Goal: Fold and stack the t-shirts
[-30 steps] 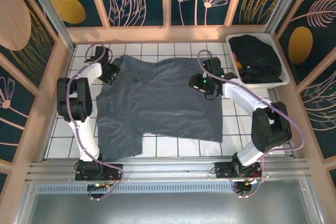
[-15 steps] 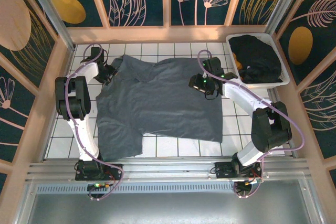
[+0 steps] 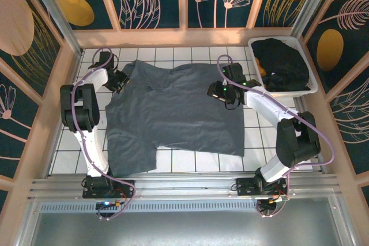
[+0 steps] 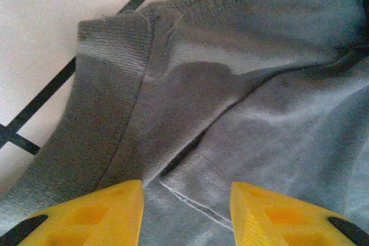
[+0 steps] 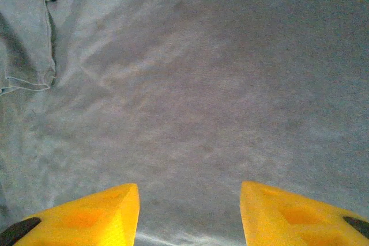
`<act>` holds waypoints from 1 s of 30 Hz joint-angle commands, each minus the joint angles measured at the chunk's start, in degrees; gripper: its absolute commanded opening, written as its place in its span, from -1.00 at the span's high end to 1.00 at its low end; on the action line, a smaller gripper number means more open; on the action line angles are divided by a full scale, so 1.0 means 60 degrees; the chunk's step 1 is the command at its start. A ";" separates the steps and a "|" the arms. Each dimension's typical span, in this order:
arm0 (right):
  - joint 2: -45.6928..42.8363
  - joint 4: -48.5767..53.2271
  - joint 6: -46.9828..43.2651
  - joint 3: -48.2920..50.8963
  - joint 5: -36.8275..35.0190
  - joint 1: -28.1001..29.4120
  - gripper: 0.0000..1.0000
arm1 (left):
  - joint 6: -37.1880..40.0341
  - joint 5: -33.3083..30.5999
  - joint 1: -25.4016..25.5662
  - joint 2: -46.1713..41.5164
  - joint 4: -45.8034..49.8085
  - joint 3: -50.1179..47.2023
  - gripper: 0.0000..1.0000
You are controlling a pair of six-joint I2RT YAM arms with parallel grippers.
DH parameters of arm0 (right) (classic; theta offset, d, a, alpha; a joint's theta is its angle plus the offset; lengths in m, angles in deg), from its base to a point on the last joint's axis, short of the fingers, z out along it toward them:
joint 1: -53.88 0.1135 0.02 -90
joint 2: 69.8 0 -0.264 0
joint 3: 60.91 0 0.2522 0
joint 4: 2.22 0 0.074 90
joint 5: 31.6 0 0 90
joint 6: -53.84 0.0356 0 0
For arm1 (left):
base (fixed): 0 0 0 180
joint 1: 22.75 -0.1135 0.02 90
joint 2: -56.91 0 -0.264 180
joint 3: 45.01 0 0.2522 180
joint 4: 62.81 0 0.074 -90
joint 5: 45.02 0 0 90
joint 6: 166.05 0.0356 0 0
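Observation:
A slate blue-grey t-shirt (image 3: 173, 113) lies spread across the white tiled table (image 3: 253, 142). My left gripper (image 3: 120, 80) rests at its far left corner. In the left wrist view the left gripper (image 4: 185, 200) stands open, its yellow fingers (image 4: 104, 214) straddling a stitched hem beside the ribbed collar (image 4: 109, 90). My right gripper (image 3: 222, 91) hovers above the shirt's far right part. Close up, the right gripper (image 5: 189, 200) is open over flat fabric (image 5: 190, 84), with nothing pinched. Black t-shirts (image 3: 282, 61) lie heaped in the bin.
The white plastic bin (image 3: 314, 87) stands at the table's far right corner. A wooden frame with patterned panels (image 3: 173, 36) walls in the table on three sides. Bare tiles (image 3: 69, 154) show left of the shirt and along its near right.
My left gripper has shifted slightly to the left at the shirt's far left corner, nudging the fabric there. The right arm has not moved.

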 commanded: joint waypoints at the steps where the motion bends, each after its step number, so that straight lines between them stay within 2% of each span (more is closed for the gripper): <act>1: 0.0125 -0.0043 0.0105 0.0000 0.0141 0.0053 0.00 | 0.0383 0.0282 0.0130 0.0413 0.0123 0.0362 0.14; 9: 0.0150 -0.0058 0.0119 0.0000 0.0132 0.0048 0.00 | 0.0539 0.0027 0.0157 0.0751 0.0394 0.0385 0.25; 19: 0.0184 -0.0069 0.0104 -0.0016 0.0174 0.0046 0.00 | 0.0654 -0.0287 0.0173 0.0581 0.0562 0.0813 0.54; 24: 0.0229 -0.0073 0.0089 -0.0060 0.0189 0.0037 0.01 | 0.0755 -0.0332 0.0176 0.0712 0.0731 0.1171 0.62; 30: 0.0187 -0.0044 0.0075 -0.0059 0.0176 0.0037 0.01 | 0.0909 -0.0145 0.0177 0.0874 0.0796 0.1288 1.00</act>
